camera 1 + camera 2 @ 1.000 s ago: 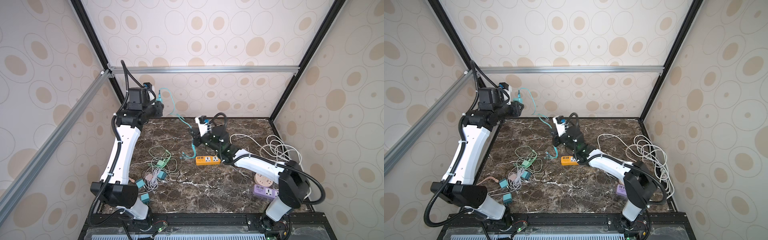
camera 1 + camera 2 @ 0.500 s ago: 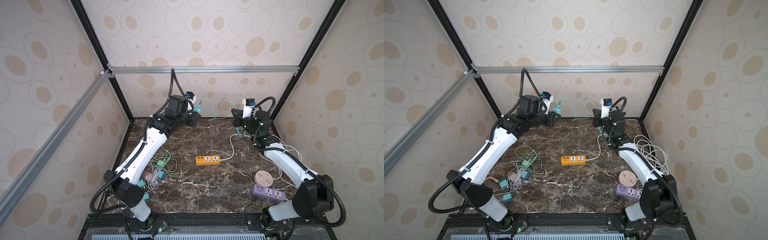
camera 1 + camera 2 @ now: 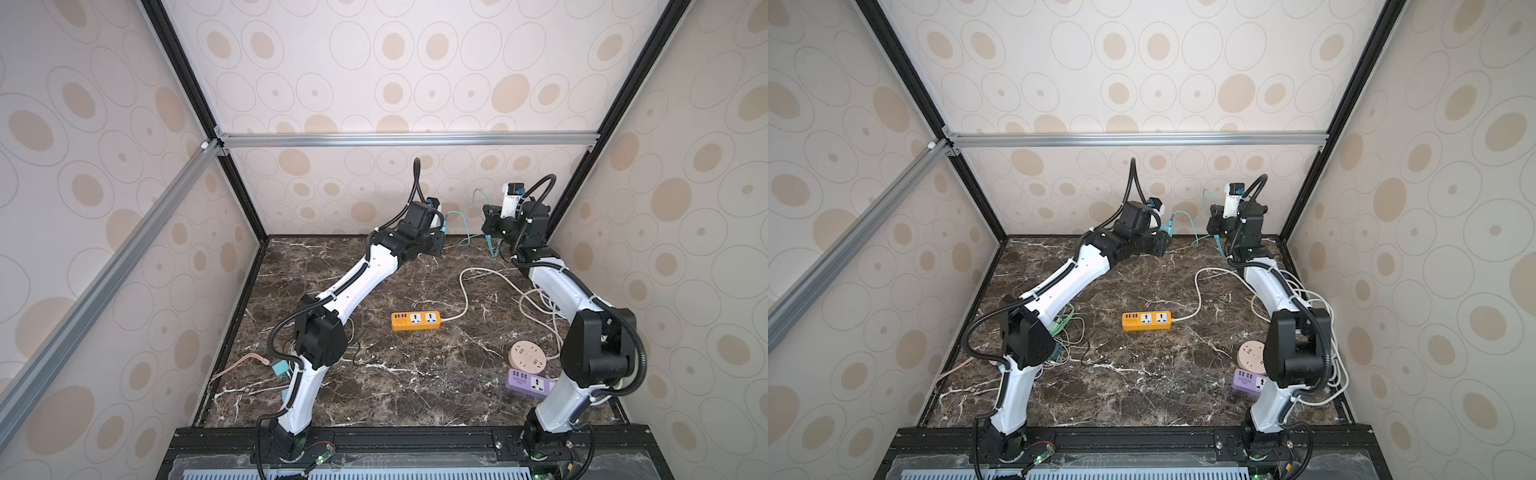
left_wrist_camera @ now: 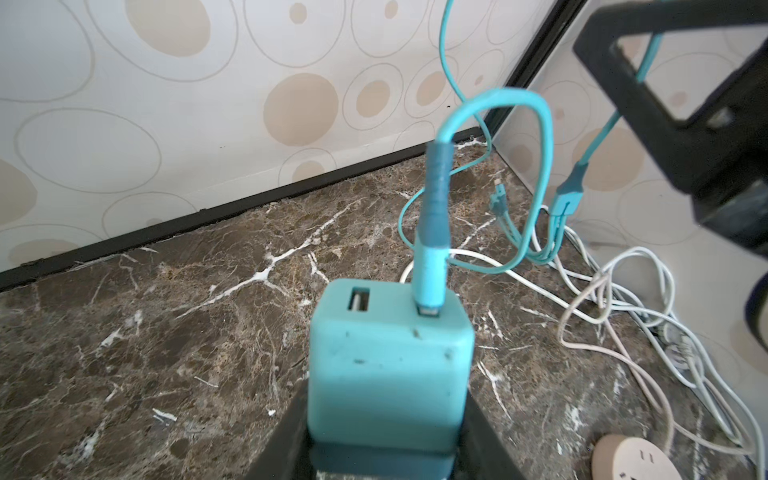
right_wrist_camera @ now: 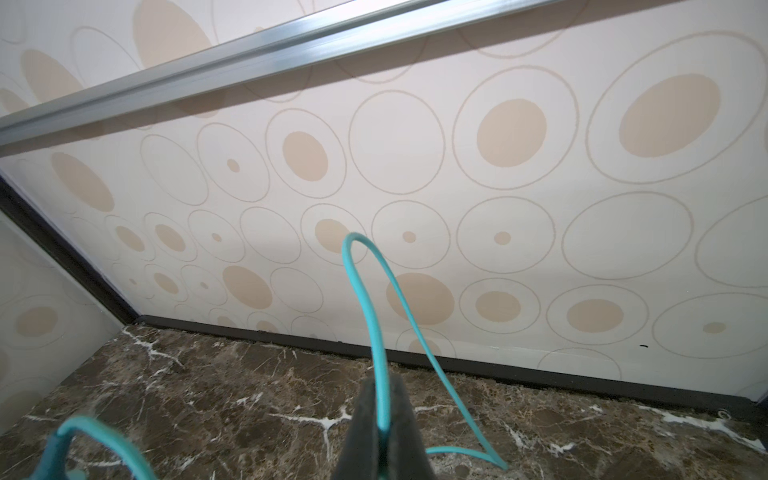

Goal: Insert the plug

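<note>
Left gripper (image 4: 386,419): part-closed, its two dark fingers clamped on the sides of the teal charger (image 4: 390,361), raised above the back of the table (image 3: 374,395).
Teal charger: USB face turned upward. One port is empty and the other holds the teal cable (image 4: 434,187). I can't see its prongs.
Orange power strip (image 3: 415,321): flat at mid-table, well apart from the charger and nearer the front, its long axis running side to side and its sockets facing up.
What the move turns on: I'd say the left arm is nearer the strip, and the charger must come forward, down and prongs-first.
Right gripper (image 5: 384,428): fully closed, pinching the teal cable, which loops up from it.
Far right: round socket (image 3: 528,359) and purple strip (image 3: 530,382), untouched.
</note>
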Robot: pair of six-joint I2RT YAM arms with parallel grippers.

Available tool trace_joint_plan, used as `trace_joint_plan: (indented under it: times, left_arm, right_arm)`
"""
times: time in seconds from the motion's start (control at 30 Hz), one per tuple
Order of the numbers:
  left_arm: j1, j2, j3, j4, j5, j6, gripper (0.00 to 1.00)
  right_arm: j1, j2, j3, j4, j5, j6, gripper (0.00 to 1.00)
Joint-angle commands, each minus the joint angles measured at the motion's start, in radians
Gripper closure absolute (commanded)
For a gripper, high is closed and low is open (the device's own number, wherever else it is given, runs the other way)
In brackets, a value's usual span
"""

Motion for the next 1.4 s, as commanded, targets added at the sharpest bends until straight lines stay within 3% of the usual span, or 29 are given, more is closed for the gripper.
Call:
trace_joint_plan:
  times: [0.0,0.07,0.1,0.17,0.27,0.3,0.5,0.7,0.83,0.93,1.23,1.37]
  left_arm:
    - [-0.002,0.022,0.056,0.038,-0.024,0.014,1.0]
    - [-0.003,0.035,0.013,0.061,-0.015,0.02,1.0]
    - [-0.003,0.04,-0.013,0.079,-0.011,0.024,1.0]
    - [-0.004,0.051,-0.063,0.113,0.0,0.035,1.0]
    - [-0.004,0.074,-0.09,0.135,0.028,0.064,1.0]
    - [-0.007,0.083,-0.091,0.137,0.036,0.076,1.0]
    - [-0.019,0.118,-0.094,0.138,0.051,0.15,1.0]
    - [-0.035,0.124,-0.103,0.133,0.06,0.209,1.0]
    - [-0.047,0.12,-0.111,0.134,0.08,0.268,1.0]
    - [-0.049,0.1,-0.152,0.17,0.123,0.311,1.0]
    - [-0.055,-0.059,-0.432,0.407,0.191,0.444,1.0]
    - [-0.06,-0.093,-0.486,0.452,0.217,0.485,1.0]
  right_arm:
    - [-0.022,0.033,0.058,-0.01,0.058,-0.068,1.0]
    - [-0.033,0.052,0.043,-0.047,0.057,-0.071,0.9]
    - [-0.039,0.055,0.027,-0.071,0.049,-0.075,0.8]
    - [-0.043,0.044,-0.006,-0.159,0.02,-0.094,0.49]
    - [-0.042,-0.004,-0.056,-0.309,0.039,-0.093,0.2]
    - [-0.043,-0.024,-0.075,-0.347,0.048,-0.091,0.02]
    - [-0.043,-0.167,-0.173,-0.556,0.016,-0.063,0.0]
    - [-0.043,-0.282,-0.274,-0.613,-0.218,0.058,0.0]
    - [-0.04,-0.303,-0.33,-0.594,-0.408,0.162,0.01]
    - [-0.033,-0.304,-0.341,-0.617,-0.484,0.183,0.04]
    - [0.006,-0.294,-0.381,-0.67,-0.598,0.2,0.05]
    - [0.045,-0.262,-0.392,-0.674,-0.602,0.238,0.06]
